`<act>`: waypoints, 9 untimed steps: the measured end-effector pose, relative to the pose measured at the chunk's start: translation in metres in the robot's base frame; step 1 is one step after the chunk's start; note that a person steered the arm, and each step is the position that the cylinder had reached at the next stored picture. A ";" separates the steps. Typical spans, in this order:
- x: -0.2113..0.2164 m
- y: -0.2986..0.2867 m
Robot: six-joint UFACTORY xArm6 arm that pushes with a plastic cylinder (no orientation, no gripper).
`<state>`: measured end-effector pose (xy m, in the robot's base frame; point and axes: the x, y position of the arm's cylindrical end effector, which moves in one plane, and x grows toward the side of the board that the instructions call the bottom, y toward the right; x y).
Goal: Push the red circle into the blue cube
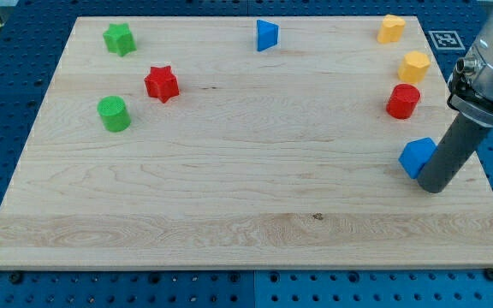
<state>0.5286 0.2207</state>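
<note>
The bench (229, 171) carries two blue, two red, two green and two yellow blocks. No pincer shows, so its state cannot be told; my tip (431, 188) touches the blue cube (415, 156), hiding its right edge, just below the red circle (403, 101).

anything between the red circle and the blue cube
No. In the camera view only bare board separates the red circle from the blue cube; my tip sits against the cube's right.

My wooden board (229, 171) carries eight blocks: a green star (120, 38), red star (162, 84) and green cylinder (114, 114) at the view's left, a blue triangle (267, 35) at the top, and at the right two yellow blocks (391, 28) (414, 66), a red circle (403, 101) and a blue cube (417, 156).
</note>
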 end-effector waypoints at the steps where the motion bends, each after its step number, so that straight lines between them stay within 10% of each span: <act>1: -0.003 -0.001; 6: -0.011 0.041; 9: -0.107 0.053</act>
<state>0.4213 0.2738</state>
